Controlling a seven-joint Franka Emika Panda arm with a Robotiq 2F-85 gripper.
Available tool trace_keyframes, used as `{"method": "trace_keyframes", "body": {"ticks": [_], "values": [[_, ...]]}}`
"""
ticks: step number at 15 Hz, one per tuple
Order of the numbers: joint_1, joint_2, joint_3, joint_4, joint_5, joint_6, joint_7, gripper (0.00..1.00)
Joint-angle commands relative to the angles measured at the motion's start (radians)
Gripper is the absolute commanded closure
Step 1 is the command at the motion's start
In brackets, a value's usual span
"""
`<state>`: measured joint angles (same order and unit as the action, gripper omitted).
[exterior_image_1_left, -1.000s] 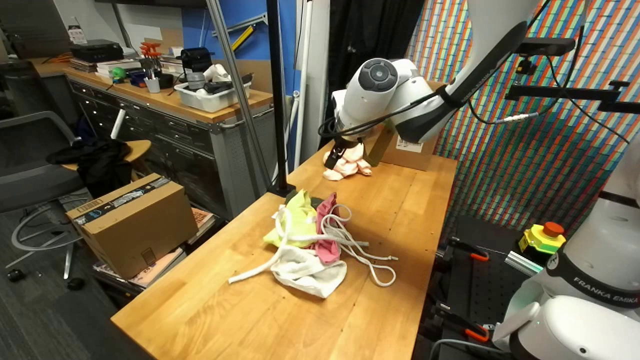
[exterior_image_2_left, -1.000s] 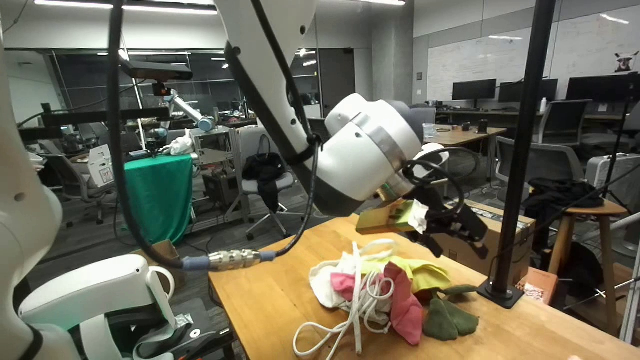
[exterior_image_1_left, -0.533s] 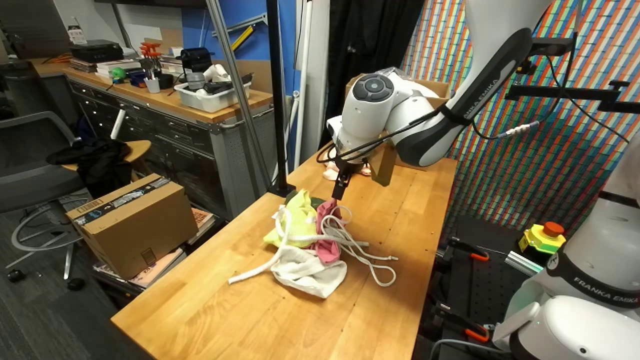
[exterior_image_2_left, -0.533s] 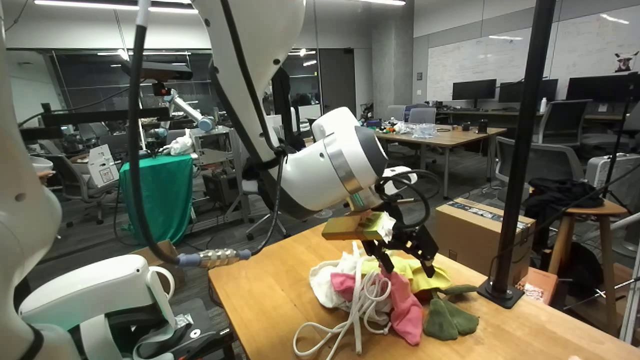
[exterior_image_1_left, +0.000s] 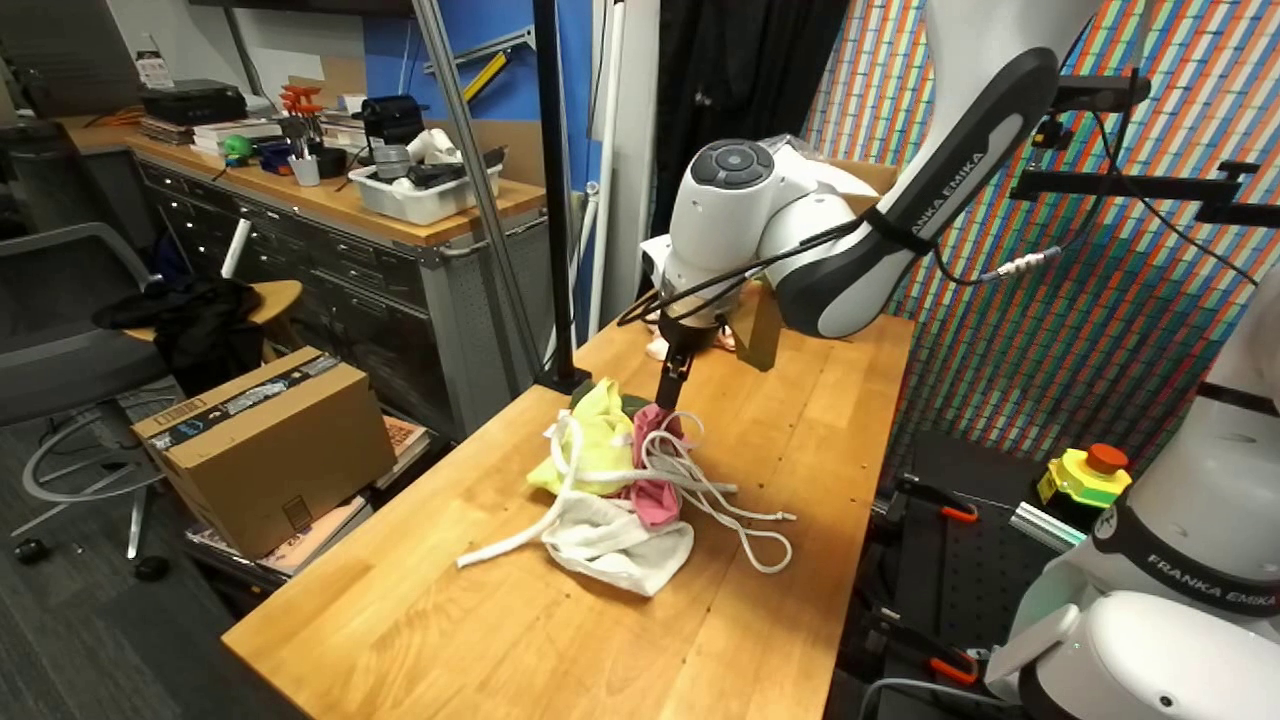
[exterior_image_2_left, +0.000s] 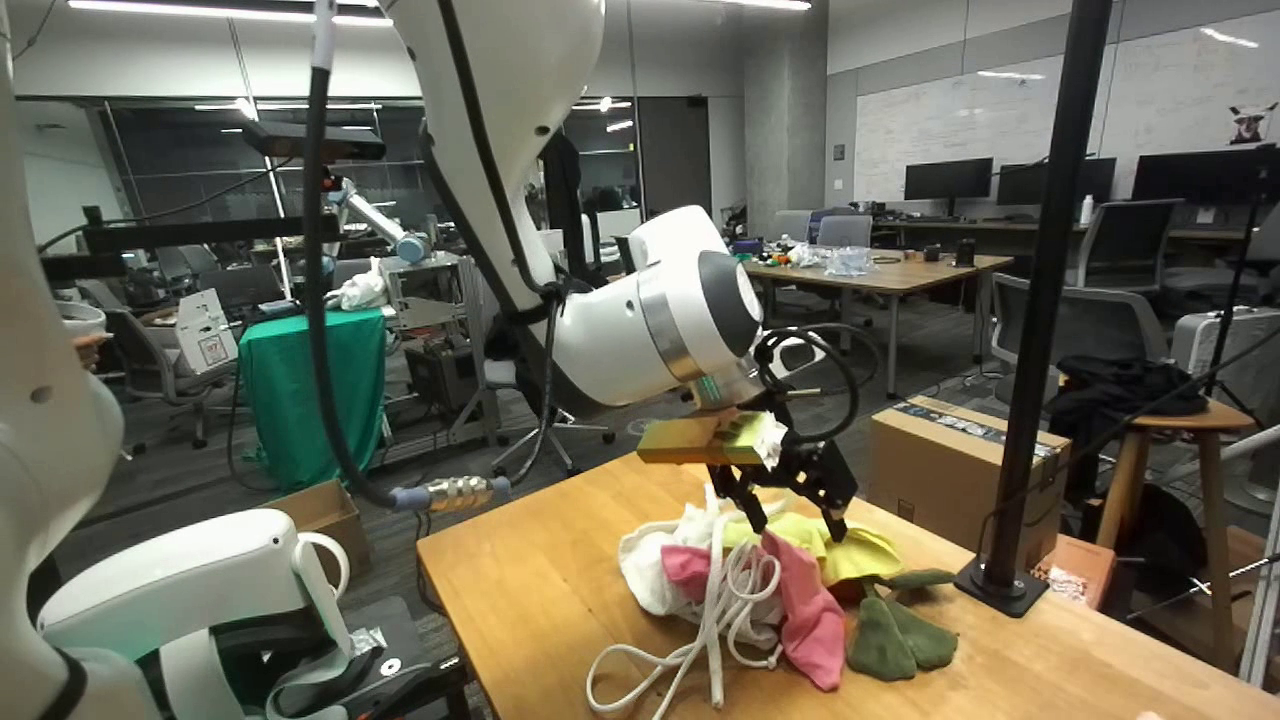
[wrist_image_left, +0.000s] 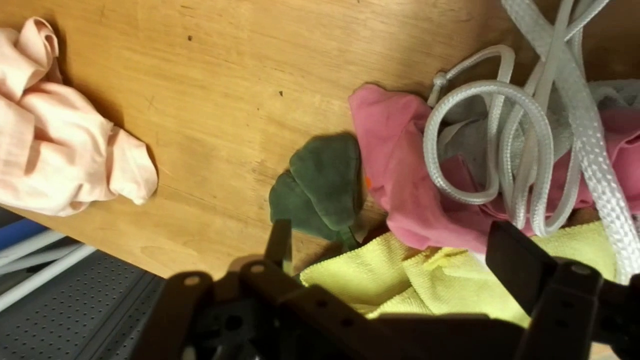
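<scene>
Tabletop (exterior_image_1_left: 430, 610) edge near yellow cloth (exterior_image_1_left: 597, 450), room toward peach cloth (wrist_image_left: 75, 145), hand (exterior_image_2_left: 796, 530) spread apart above.

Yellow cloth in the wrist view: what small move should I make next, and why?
Perhaps ease down a little before closing: the jaws stand open with nothing gripped, and the yellow cloth shows between them. The pink cloth lies right beside it, so go gently.
</scene>
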<state>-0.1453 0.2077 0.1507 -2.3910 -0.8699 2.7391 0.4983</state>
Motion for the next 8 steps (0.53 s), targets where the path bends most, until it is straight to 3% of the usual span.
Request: {"method": "trace_keyframes", "body": {"ticks": [1,2,3,8], "values": [[-0.026,-0.008,0.043,-0.006,0.131,0.024,-0.136,0.0],[-0.027,-0.002,0.052,-0.003,0.166,0.019,-0.167,0.0],[0.057,-0.004,-0.023,-0.007,0.246,0.026,-0.234,0.0],[0.126,0.018,-0.079,0.02,0.397,0.003,-0.379,0.0]]}}
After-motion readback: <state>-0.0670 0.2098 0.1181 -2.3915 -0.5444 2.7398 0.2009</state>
